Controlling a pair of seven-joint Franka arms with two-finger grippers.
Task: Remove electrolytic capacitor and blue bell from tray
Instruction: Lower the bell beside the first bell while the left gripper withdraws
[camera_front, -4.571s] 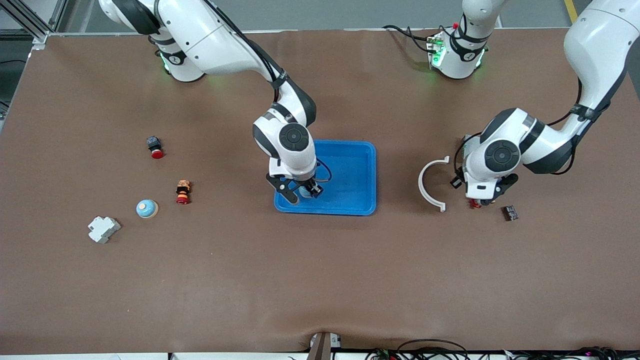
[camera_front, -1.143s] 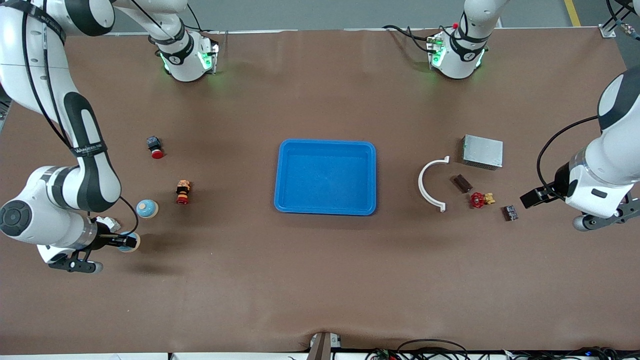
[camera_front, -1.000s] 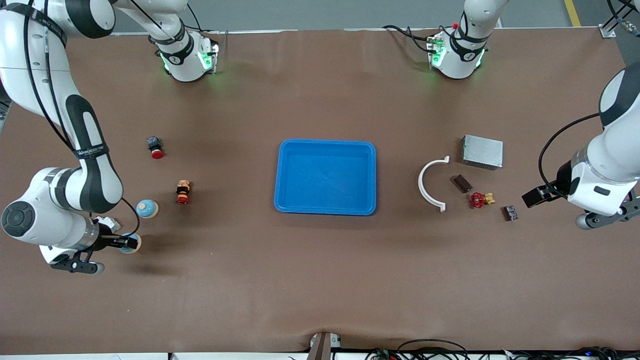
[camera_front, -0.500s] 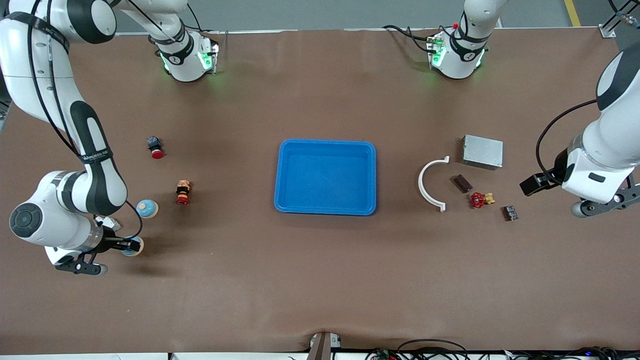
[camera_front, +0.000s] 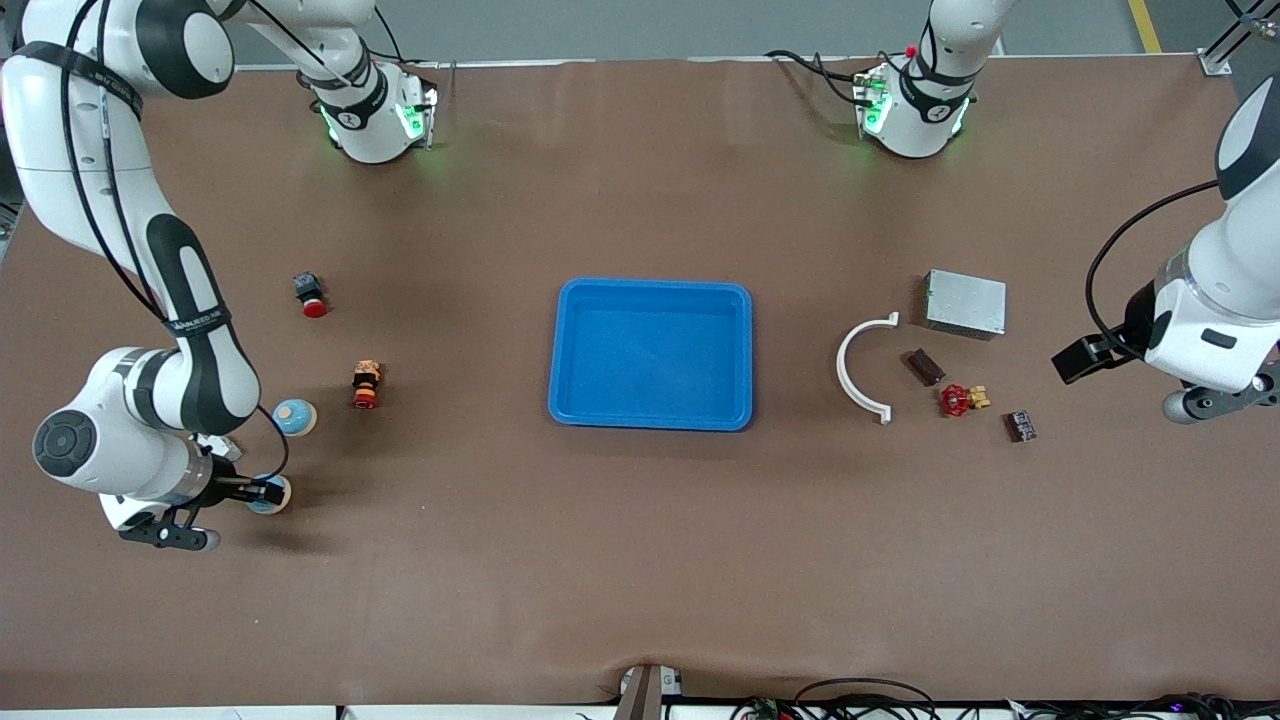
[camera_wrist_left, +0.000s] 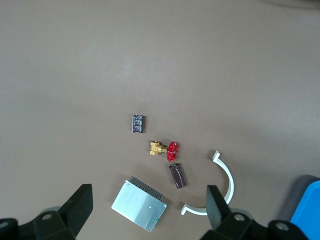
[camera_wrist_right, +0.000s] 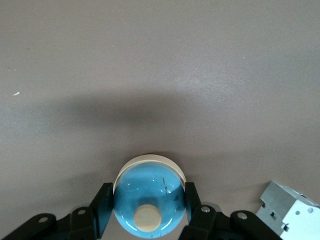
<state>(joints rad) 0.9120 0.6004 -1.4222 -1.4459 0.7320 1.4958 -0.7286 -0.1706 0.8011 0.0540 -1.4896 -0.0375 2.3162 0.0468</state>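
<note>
Both task items are now out of the tray, which lies bare in the middle of the surface. A few seconds ago the right hand was down inside the tray's corner nearest the camera on the right arm's side; now it is low over the surface near the right arm's end, toward the camera-side edge, clenched on the blue bell, whose dome and cream button show between the fingers in the right wrist view. Over the last second that arm has crept slightly toward the middle while the grip stays firm. A second blue bell sits just beside it, next to a white block.

The left hand hangs released, jaws wide, over the left arm's end, and has drifted a little toward the bases' edge. Below it the dark capacitor lies between the white arc and the red valve, near the metal box and a small dark chip.

Judging from this, only setting the bell down and letting go remains
</note>
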